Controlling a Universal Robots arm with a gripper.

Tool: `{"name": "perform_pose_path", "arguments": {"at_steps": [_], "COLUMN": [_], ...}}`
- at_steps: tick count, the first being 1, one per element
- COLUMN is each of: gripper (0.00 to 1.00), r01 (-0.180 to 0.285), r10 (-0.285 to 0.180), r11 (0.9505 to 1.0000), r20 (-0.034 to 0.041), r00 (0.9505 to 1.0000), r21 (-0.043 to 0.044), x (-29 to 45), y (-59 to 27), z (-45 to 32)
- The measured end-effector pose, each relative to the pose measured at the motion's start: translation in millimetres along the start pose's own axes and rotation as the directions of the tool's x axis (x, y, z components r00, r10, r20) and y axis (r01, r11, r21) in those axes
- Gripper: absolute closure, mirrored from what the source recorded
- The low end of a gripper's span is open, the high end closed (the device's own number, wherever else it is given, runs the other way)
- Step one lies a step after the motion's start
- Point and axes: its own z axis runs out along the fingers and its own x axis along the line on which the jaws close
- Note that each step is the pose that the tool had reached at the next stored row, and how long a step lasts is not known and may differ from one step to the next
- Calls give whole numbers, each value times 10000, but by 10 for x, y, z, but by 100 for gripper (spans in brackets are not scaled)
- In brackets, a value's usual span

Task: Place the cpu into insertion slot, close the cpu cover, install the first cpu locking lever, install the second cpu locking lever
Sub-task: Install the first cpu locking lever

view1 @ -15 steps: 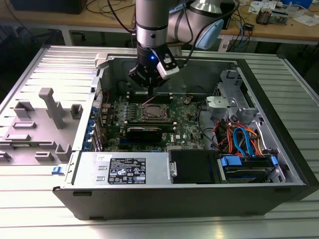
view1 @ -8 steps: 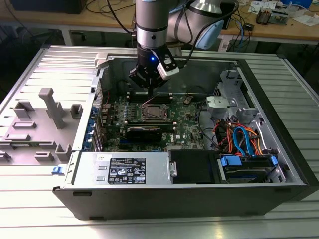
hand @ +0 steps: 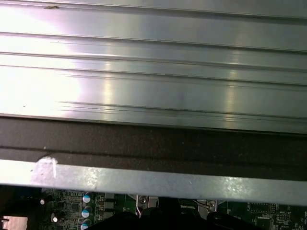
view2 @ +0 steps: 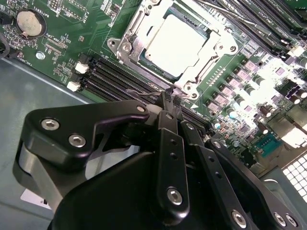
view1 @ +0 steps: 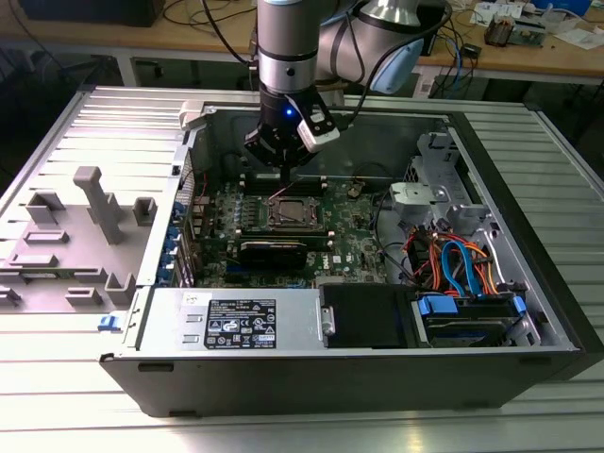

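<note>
- Presently, computer case (view1: 528, 283): open, the green board (view2: 72, 43) flat inside.
- Gripper (view2: 169, 99): fingers closed together, holding nothing, tip by the socket's corner.
- Cover (view2: 136, 40): down around the chip (view2: 177, 43), seated in the socket.
- Lever work: press slow and straight, I judge.

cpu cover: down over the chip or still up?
Down. In the second wrist view the cpu cover lies flat, framing the cpu seated in the insertion slot.

ribbed metal table (view1: 57, 396); cluttered wooden benches (view1: 528, 52)
</note>
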Motion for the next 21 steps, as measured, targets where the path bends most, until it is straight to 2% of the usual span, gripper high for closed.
{"name": "perform_pose_path", "arguments": {"at_steps": [21], "gripper": [89], "r01": [2], "r10": [-2], "r11": [10000], "r20": [1], "r00": [10000], "r21": [0], "x": [-2], "y": [1], "z": [14]}}
